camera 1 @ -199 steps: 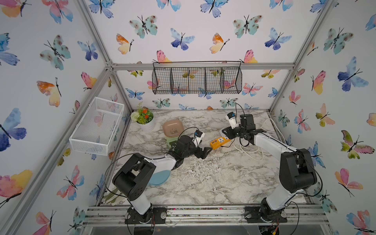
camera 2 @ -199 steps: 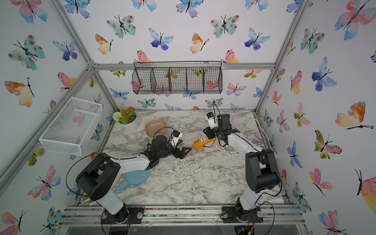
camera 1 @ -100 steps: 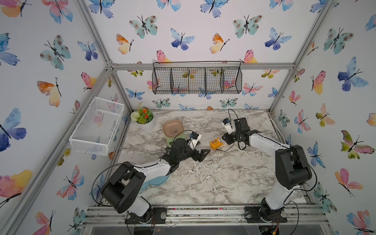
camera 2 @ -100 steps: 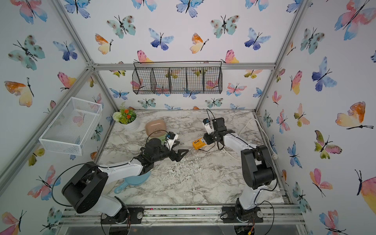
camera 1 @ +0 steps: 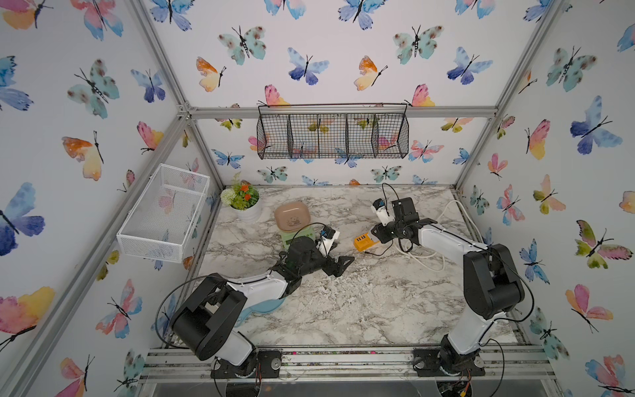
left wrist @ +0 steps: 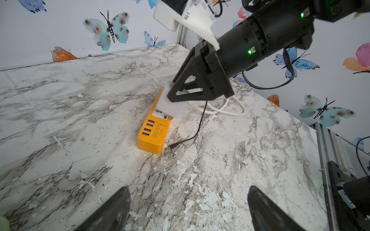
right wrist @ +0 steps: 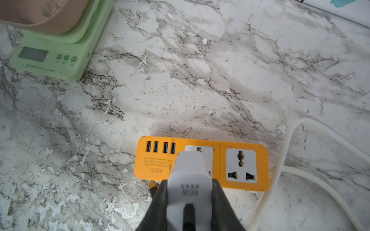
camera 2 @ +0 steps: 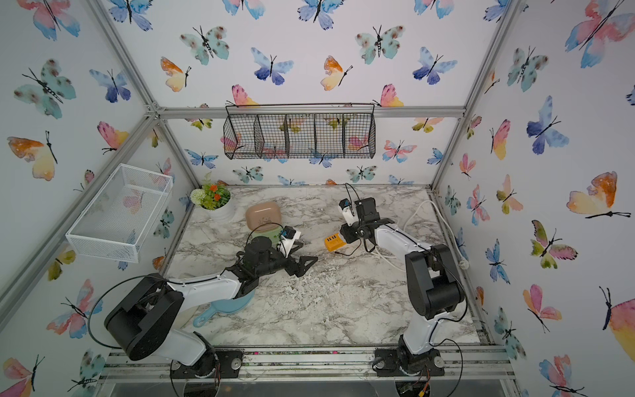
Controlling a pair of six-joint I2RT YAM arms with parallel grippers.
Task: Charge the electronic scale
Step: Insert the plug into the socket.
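Marble-print tabletop (camera 1: 360, 309), butterfly wallpaper all round. Reference point: orange power strip (left wrist: 152, 136), flat on the marble mid-table.

- Nearest the front rail: blue dish (camera 2: 233, 306), well short of the strip, partly under my left arm.
- Then my left gripper (left wrist: 187, 192): low over the marble, short of the strip's USB end and pointing at it. Jaws wide apart, nothing between them.
- black cable (left wrist: 197, 130): drops from the side of my right gripper. Its loose plug end lies on the marble just beside the strip's USB-end corner.
- right gripper (right wrist: 189, 188): over the strip, jaws clamped on the white charger (right wrist: 189, 170). The charger is tilted, nose on the socket next to the USB ports. Can't tell whether the prongs are seated.
- white cord (right wrist: 280, 160): beside the strip's end opposite the USB ports, looping on the marble.
- electronic scale (right wrist: 52, 60): on the marble past the strip's USB end, well apart from it, with the tan-pink bowl (right wrist: 40, 18) on its platform. In both top views it sits just behind my left wrist.
- Further back on the scale's side of the strip: potted plant (camera 1: 245, 202) in the corner.
- white mesh basket (camera 1: 161, 209) on the side wall there; black wire basket (camera 1: 333, 135) on the back wall, high above the strip.
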